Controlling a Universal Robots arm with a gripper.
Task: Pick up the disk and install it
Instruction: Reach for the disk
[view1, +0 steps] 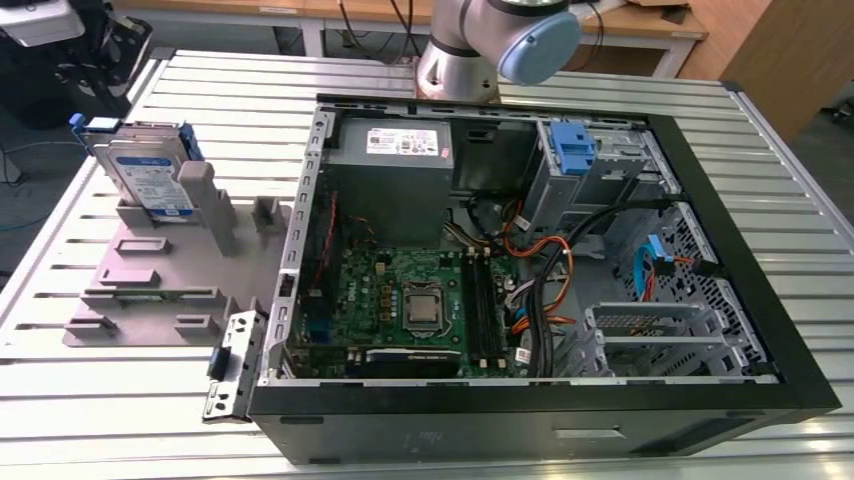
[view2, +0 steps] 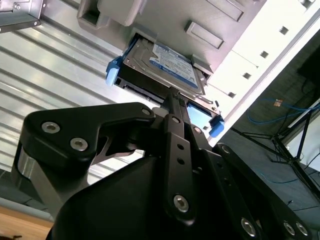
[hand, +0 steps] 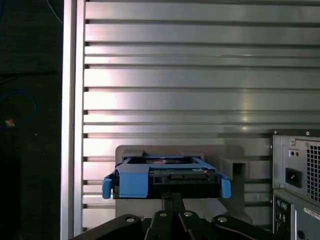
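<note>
The disk (view1: 147, 172), silver with a white-and-blue label and blue side rails, stands on edge in a grey holder (view1: 147, 270) on the exterior view's left, outside the computer case. In both wrist views my gripper (view2: 170, 93) (hand: 171, 196) lines up with the disk (view2: 165, 62) (hand: 165, 177), its two thin fingers pressed together with nothing between them. The fingertips appear short of the disk's blue handle edge. The exterior view shows the arm's base (view1: 461, 60) behind the case.
The open computer case (view1: 747, 300) lies on the ribbed metal table (view1: 107, 400), showing the motherboard, cables, a grey power-supply box (view1: 394, 170) and a blue latch (view1: 571, 150) at the drive bay. The case's back panel (hand: 296, 170) sits close beside the holder.
</note>
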